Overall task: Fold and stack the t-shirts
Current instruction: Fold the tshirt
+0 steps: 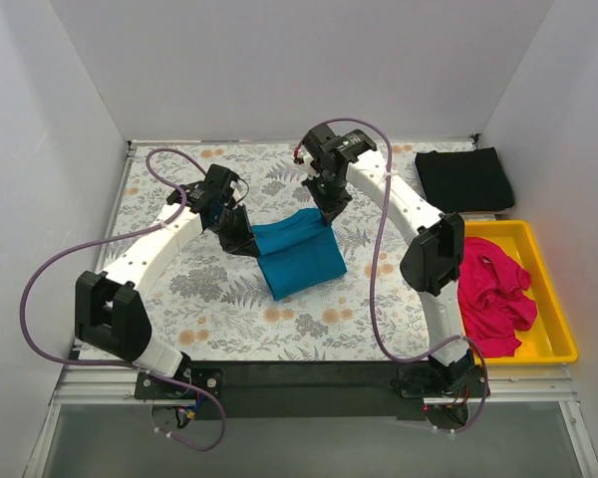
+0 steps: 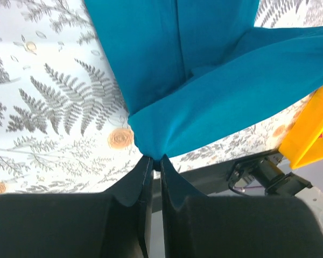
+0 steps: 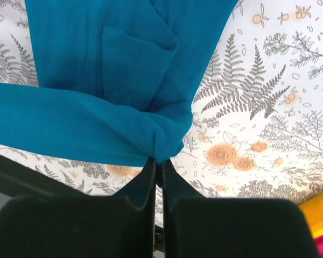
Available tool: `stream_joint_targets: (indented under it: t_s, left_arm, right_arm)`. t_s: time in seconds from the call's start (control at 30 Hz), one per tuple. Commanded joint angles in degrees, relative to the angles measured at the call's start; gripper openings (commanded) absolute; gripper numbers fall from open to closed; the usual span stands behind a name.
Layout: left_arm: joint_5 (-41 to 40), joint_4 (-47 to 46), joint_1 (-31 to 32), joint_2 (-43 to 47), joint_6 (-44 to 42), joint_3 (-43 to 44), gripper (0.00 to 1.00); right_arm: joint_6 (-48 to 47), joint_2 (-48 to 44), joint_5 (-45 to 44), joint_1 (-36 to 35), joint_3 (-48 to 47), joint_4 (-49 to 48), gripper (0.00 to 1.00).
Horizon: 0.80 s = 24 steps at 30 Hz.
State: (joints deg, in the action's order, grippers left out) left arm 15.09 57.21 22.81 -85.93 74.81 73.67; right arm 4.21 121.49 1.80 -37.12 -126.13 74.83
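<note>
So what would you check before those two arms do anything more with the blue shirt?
1. Left gripper shut on the teal shirt: ok.
2. Right gripper shut on the same shirt's other end: ok.
3. Held edge raised, rest lying on the table: ok.
4. Fold edges lined up: cannot tell.
5. Black shirt folded flat: ok.
6. Pink shirt folded: not ok, crumpled in the yellow tray.

Teal t-shirt [image 1: 299,261] half-lifted mid-table, black t-shirt [image 1: 464,179] folded (far right), magenta t-shirt [image 1: 493,294] crumpled.
</note>
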Motion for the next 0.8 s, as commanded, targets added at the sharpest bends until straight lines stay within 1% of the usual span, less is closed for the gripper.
stream_joint_targets:
  t_s: [0.0, 0.1, 0.13, 0.2, 0.3, 0.33, 0.47, 0.6, 0.77]
  left_arm:
    - [0.8, -3.2, -2.1, -1.0, -2.0, 0.8, 0.00]
    - [0.6, -6.0, -3.6, -3.1, -2.4, 0.0, 0.00]
    - [0.3, -7.8, -3.8, -3.5, -2.5, -0.6, 0.00]
    - [-0.7, -9.8, -4.2, -5.1, -2.9, -1.0, 0.00]
    - [-2.5, -12.2, -4.5, -7.2, -3.6, -0.3, 0.00]
    - [-3.4, -13.7, -4.5, -8.2, -3.6, -0.4, 0.00]
    - [-3.8, -16.4, -4.7, -11.0, -3.6, -1.2, 0.00]
    - [-4.7, -18.0, -4.9, -13.2, -3.1, -2.9, 0.00]
    - [-6.5, -20.7, -5.2, -13.4, -1.5, -5.2, 0.00]
  right_arm:
    - [-1.1, 1.9, -1.4, 0.5, -3.3, -2.1, 0.01]
    - [-1.5, 3.6, -1.5, 0.6, -2.7, -4.3, 0.01]
    - [-1.6, 4.0, -3.5, 0.6, -2.4, -5.7, 0.01]
    - [-1.7, 4.9, -4.1, 0.9, -1.4, -7.4, 0.01]
    - [-1.7, 4.7, -5.2, 1.4, 0.8, -11.9, 0.01]
    - [-1.8, 4.5, -5.7, 1.5, 2.9, -15.4, 0.01]
    - [-2.4, 4.1, -5.4, 2.5, 6.6, -21.7, 0.01]
    - [-3.2, 6.7, -3.8, 3.1, 6.7, -24.0, 0.01]
    - [-3.4, 8.1, -2.6, 3.3, 8.0, -27.2, 0.01]
